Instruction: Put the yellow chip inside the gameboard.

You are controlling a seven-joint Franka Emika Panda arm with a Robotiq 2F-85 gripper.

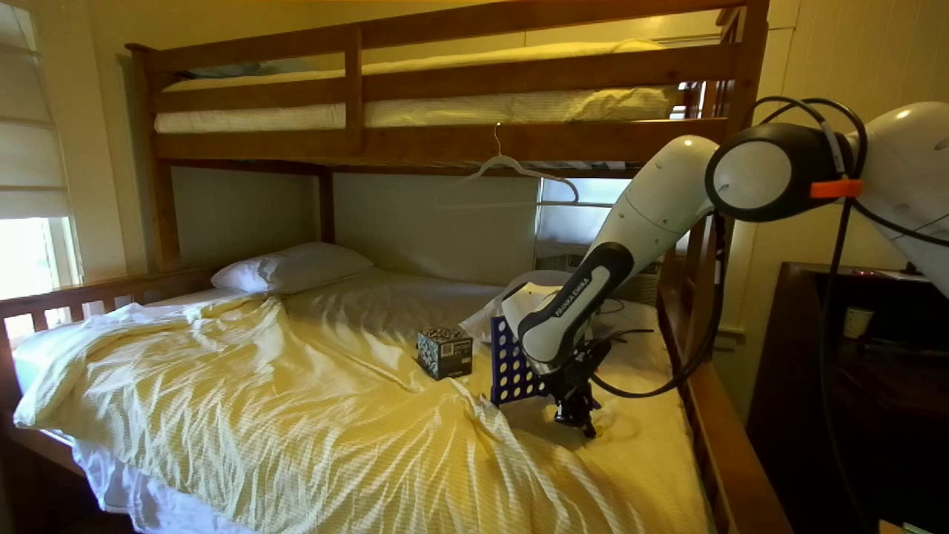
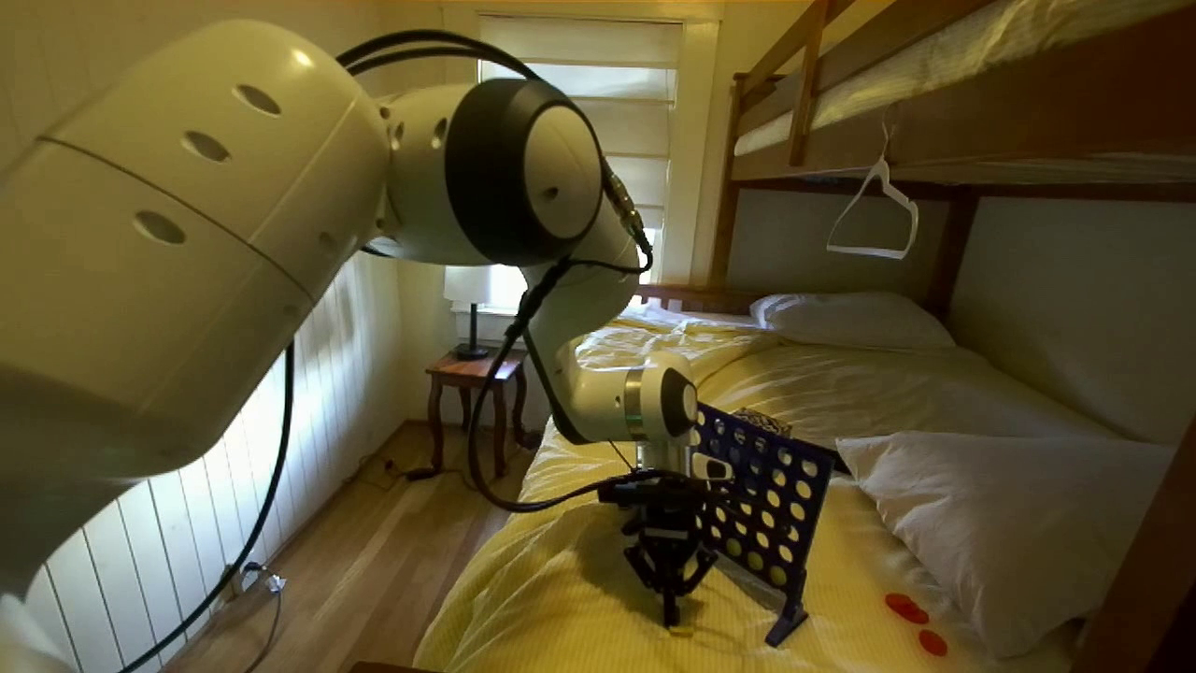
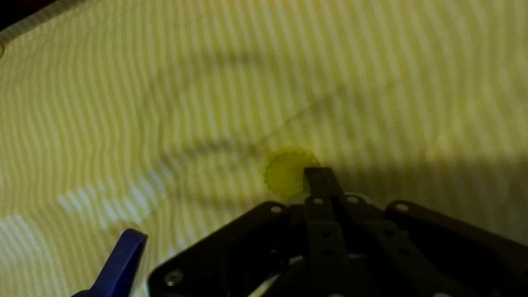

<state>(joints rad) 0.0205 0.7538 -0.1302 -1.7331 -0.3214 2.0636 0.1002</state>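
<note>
The gripper (image 3: 319,170) points down at the bed (image 1: 734,460), near the end that the arm (image 1: 656,196) reaches over, its two fingers pressed together side by side. The yellow chip (image 3: 286,173) is at the fingertips, its round ridged face showing against striped cloth (image 3: 206,99); the tips cover a little of its rim, and I cannot tell whether any of that rim is caught between them. The board (image 2: 759,509), dark blue with rows of round holes, stands upright on the bed just beside the gripper, toward the wall (image 1: 422,230), one foot (image 2: 787,624) showing at the side nearer that end of the bed. Between the board and a white pillow (image 2: 1009,533), by the same end, lie three red chips (image 2: 932,642), two of them overlapping. A dark patterned box (image 1: 445,352) sits past the board, nearer the bed's middle, and another pillow (image 1: 289,268) lies in the far corner by the wall. A white hanger (image 2: 869,250) hangs from the upper bunk (image 1: 445,142) over the bed, and off the bed's open long edge a lamp (image 2: 469,283) stands on a side table (image 2: 500,368)
</note>
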